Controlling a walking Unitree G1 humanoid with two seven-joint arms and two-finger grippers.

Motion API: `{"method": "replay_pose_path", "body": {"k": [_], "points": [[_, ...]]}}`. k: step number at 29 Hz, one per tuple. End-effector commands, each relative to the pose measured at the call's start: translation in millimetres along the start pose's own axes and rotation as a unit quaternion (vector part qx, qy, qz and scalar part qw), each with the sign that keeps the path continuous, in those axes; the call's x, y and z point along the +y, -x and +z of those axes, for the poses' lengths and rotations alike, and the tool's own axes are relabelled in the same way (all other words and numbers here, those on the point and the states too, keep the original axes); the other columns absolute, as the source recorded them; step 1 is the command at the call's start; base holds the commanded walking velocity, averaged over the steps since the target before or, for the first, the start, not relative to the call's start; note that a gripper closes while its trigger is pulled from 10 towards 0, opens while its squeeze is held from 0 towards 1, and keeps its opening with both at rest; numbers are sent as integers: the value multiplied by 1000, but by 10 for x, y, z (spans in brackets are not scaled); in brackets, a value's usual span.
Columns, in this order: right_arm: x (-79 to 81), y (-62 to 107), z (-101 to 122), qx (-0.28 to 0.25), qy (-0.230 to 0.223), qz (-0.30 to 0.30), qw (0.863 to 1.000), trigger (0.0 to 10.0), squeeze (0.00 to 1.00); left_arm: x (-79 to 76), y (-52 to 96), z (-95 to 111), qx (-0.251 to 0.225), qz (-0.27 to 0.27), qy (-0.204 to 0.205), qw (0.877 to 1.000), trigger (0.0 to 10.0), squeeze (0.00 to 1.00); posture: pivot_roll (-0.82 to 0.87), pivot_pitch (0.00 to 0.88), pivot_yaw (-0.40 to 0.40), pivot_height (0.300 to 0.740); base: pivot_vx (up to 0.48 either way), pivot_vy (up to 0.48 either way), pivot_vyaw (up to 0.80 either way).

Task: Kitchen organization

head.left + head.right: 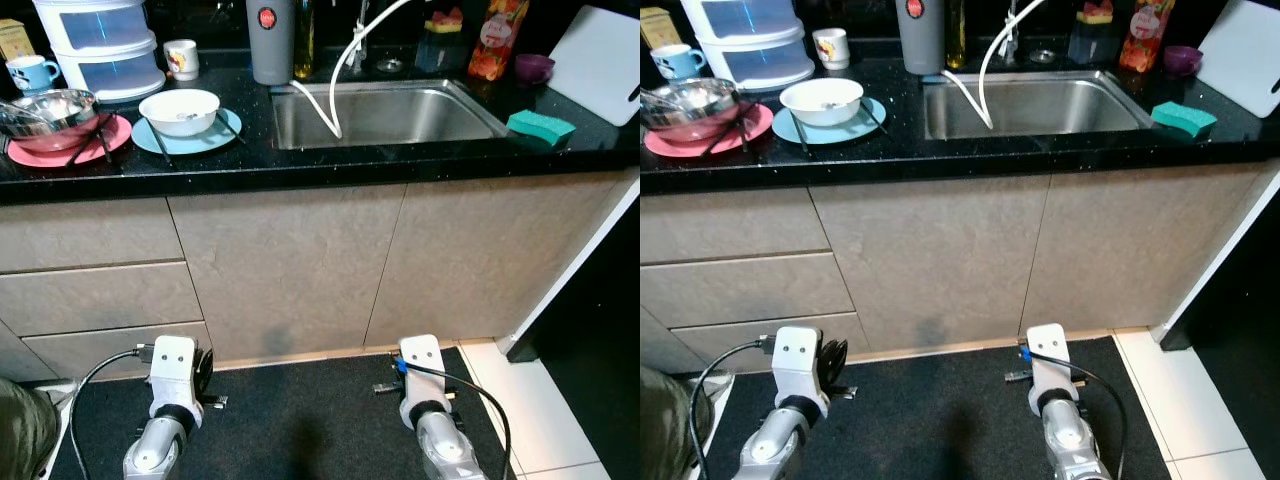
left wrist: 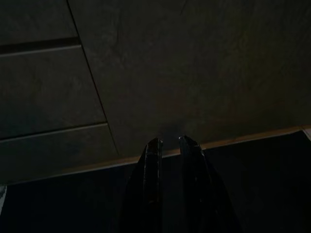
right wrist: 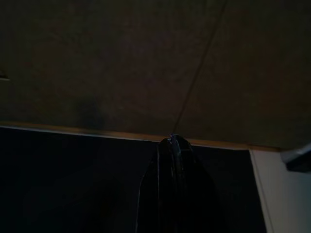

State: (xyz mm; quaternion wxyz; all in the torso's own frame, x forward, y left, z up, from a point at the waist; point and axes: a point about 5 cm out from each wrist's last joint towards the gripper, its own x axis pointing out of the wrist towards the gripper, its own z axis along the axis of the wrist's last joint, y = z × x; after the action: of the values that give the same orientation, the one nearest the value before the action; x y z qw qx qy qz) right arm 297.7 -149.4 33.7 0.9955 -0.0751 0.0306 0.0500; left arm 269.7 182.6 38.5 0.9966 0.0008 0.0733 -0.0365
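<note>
Dishes sit left of the sink (image 1: 385,115) on the counter (image 1: 300,165): white bowl (image 1: 179,110), steel bowl (image 1: 45,108). My left pincer (image 2: 168,143) hangs slightly parted, right pincer (image 3: 172,141) closed, both low.

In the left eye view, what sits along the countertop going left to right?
Pink plate with metal bowl → blue plate with white bowl → sink → green sponge.

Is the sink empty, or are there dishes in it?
No dishes in it: the sink shows bare steel, with just a white hose hanging into it. The dishes sit on the counter to its left.
</note>
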Motion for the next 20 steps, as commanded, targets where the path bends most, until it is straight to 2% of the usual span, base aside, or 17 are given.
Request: {"method": "replay_pose_path", "body": {"k": [1,5,9,11,12,13,15,19,20], "points": [[22,22,-50,15,-7,3,1000,10000,0,27,50,-46,15,-4,-12,1000,10000,0,100,193,15,740,0,0,0],[46,6,-23,11,-16,8,1000,10000,0,54,70,-26,14,1,-15,1000,10000,0,106,190,16,740,0,0,0],[41,-81,170,-35,-77,11,996,10000,0,155,43,175,-20,47,-25,998,10000,0,111,182,26,740,0,0,0],[41,-81,170,-35,-77,11,996,10000,0,155,43,175,-20,47,-25,998,10000,0,111,182,26,740,0,0,0],[19,-158,345,-71,-116,15,991,10000,0,191,8,344,-50,67,-26,996,10000,0,111,177,30,740,0,0,0],[12,-184,407,-82,-129,17,988,10000,0,205,-7,423,-64,75,-27,995,10000,0,111,176,31,740,0,0,0],[27,-250,558,-102,-142,29,984,10000,0,240,-48,631,-100,91,-35,990,10000,0,111,175,33,740,0,0,0],[45,-294,658,-113,-147,35,982,10000,0,260,-71,762,-124,101,-45,986,10000,0,112,175,34,740,0,0,0],[61,-335,804,-139,-154,34,978,10000,0,296,-91,902,-150,119,-48,980,10000,0,113,169,36,740,0,0,0]]}}
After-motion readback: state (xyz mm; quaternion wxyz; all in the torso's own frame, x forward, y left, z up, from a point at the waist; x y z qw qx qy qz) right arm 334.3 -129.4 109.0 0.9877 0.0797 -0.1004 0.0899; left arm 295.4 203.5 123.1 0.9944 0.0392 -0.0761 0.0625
